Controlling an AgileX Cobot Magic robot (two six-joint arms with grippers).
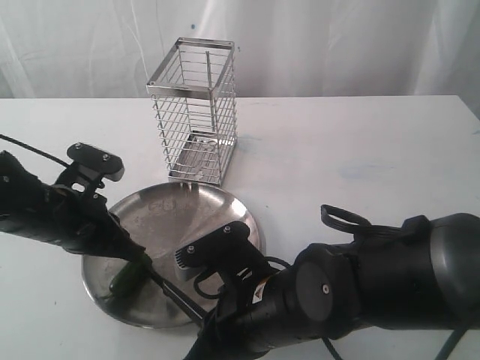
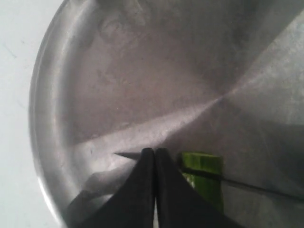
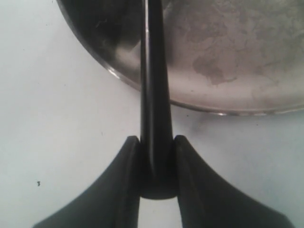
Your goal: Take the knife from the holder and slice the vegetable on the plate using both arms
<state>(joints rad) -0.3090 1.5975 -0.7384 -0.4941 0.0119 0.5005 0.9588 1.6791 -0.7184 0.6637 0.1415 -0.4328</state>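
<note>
Knife (image 3: 154, 95) (handle in right gripper (image 3: 156, 140)) points diagonally across vegetable (image 2: 203, 162).

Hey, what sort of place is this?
Likely a robot lab bench staged for kitchen work: a white table before a white curtain, a chrome wire-cage holder and a round brushed-steel plate.

No legible text, brand or number in any view, small white and orange sticker (image 1: 259, 293) on the right arm (image 1: 360, 292), lower middle of the exterior view, print too small to read
</note>
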